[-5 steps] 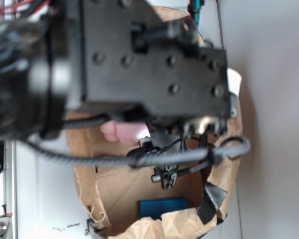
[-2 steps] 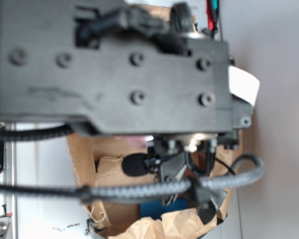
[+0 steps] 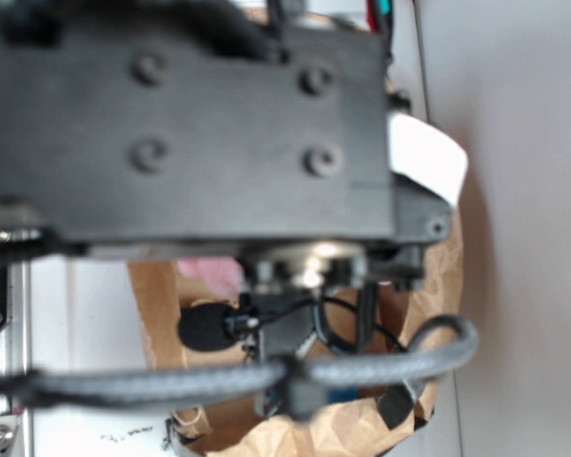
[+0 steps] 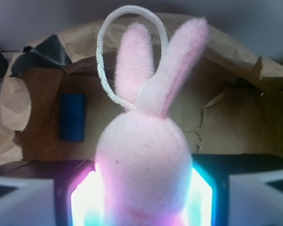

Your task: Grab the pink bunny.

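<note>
End effector (image 4: pixel 142 197) fingers are seen pressed against both sides of the pink bunny (image 4: pixel 144 160), above the paper-lined box (image 4: pixel 33 136). Grasp appears made; lifting clear is judged the next step.

Blurred black arm housing (image 3: pixel 190 124) with round screws, grey braided cable (image 3: pixel 219 381), white label (image 3: pixel 426 157)

Arm (image 3: pixel 181 124) now nearer the lens, pink bunny (image 3: pixel 212 273) mostly hidden.

Pale-pink bunny (image 4: pixel 144 155), white cord loop (image 4: pixel 104 56), blue block (image 4: pixel 72 117)
</note>
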`<state>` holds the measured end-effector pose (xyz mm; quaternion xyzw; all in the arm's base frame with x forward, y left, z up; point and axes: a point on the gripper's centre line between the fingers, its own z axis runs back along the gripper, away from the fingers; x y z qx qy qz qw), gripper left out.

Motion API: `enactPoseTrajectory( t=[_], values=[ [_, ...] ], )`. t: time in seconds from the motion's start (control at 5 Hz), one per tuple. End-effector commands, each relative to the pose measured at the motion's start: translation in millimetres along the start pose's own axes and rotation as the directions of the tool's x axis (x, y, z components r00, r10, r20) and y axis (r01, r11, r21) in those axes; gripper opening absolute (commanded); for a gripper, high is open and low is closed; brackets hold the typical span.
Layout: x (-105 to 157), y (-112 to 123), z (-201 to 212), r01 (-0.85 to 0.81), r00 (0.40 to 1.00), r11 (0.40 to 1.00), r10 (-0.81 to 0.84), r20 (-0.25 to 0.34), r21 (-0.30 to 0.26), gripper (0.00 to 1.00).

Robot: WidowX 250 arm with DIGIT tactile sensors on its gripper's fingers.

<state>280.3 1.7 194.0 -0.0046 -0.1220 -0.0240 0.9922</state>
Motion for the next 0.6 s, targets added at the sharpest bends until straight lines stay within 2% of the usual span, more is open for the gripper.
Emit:
enactPoseTrajectory(
  t=[0.0, 0.2, 0.4],
  values=[
    [5.4, 6.9, 13.8, -0.022, 0.998, 1.000, 0.021, 0.060, 0.015, 0.00],
    [5.8, 6.7, 11.3, -0.026, 0.998, 0.999, 0.025, 0.053, 0.021, 0.00],
    [4.4, 5.8, 10.9, -0.039, 0.998, 0.998, 0.036, 0.050, 0.052, 0.00]
  ],
)
